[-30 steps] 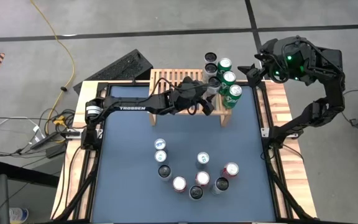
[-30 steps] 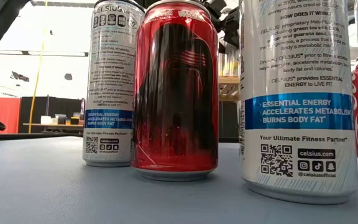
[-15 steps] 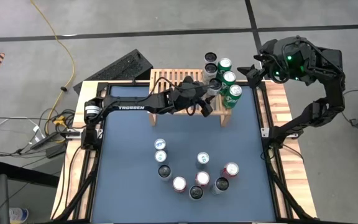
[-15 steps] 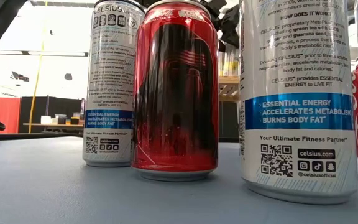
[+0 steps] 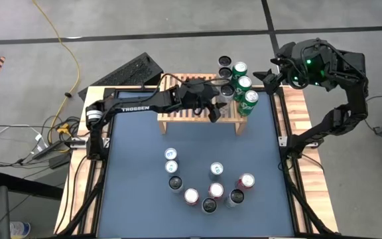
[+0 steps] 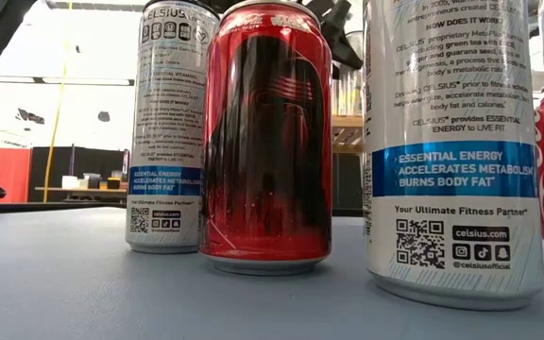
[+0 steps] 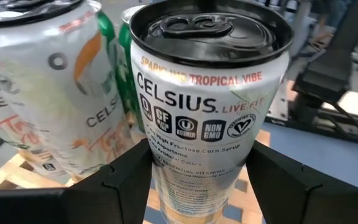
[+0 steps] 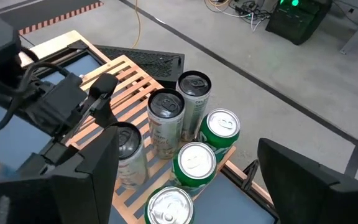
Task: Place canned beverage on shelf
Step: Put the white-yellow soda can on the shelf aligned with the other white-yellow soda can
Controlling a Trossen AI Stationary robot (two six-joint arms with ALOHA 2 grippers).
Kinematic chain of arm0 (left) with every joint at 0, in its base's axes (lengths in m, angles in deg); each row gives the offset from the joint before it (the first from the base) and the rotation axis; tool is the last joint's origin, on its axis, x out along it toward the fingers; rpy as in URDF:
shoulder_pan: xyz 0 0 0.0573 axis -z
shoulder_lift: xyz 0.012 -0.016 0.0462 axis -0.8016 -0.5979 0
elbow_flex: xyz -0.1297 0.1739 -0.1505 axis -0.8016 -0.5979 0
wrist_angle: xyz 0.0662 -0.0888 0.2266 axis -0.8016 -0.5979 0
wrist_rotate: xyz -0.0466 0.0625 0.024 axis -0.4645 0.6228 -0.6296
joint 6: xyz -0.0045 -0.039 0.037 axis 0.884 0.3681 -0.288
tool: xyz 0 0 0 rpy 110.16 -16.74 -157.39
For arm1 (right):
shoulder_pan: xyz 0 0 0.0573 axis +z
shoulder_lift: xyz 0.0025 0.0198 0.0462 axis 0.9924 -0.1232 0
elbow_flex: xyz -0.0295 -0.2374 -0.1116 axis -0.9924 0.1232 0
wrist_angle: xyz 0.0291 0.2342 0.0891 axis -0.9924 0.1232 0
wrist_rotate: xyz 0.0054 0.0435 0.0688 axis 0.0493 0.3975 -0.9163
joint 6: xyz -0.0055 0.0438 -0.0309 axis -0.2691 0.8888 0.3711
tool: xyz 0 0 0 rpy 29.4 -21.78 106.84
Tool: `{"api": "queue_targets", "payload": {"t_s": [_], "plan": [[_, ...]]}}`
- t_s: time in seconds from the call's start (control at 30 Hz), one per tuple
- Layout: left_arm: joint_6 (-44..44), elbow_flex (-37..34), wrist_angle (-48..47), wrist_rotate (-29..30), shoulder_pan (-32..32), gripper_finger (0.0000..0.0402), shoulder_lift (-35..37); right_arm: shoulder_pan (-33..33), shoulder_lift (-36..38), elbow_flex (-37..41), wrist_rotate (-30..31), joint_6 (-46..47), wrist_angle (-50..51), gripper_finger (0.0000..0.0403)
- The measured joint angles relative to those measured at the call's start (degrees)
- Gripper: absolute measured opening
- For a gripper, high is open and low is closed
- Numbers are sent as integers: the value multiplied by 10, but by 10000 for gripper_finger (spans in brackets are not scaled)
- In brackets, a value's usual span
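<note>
The shelf (image 5: 181,117) is a light-wood slatted rack at the table's far edge. Along its right end stand green cans (image 5: 244,83) and dark-topped cans (image 5: 225,66). My left gripper (image 7: 201,171) reaches over the shelf from the left and is shut on a white Celsius can (image 7: 207,106) with a black top. That can is upright beside another Celsius can (image 7: 48,93), and its base is hidden. My right gripper (image 8: 197,186) hangs open above the table's far right corner and holds nothing. My left gripper pinches the Celsius can's lower body (image 7: 166,180) between its two fingers, one on each side. The fingers come nearly level from the table's left, slanting a little down. The can stands upright over the shelf's slats (image 8: 129,71); I cannot tell whether its base rests on them.
Several more cans (image 5: 207,186) stand in a loose arc on the blue mat near the table's front; a red one (image 6: 267,142) and tall white ones (image 6: 451,151) fill the low view. A dark speaker (image 5: 128,72) lies behind the shelf.
My left arm has swung toward the table's far edge, and its gripper has turned about the Celsius can, now slanting more toward the near right. The can has stayed in its place at the shelf's right end.
</note>
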State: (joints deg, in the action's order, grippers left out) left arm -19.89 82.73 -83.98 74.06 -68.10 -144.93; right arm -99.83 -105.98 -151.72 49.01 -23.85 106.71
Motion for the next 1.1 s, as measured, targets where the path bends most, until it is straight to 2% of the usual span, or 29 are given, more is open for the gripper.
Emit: {"api": "queue_targets", "payload": {"t_s": [0.5,1.1], "plan": [[-35,0,-20,-91,-29,218,9,0,0,0,0,0,0,317],[-35,-2,19,-136,-56,218,9,0,0,0,0,0,0,317]]}}
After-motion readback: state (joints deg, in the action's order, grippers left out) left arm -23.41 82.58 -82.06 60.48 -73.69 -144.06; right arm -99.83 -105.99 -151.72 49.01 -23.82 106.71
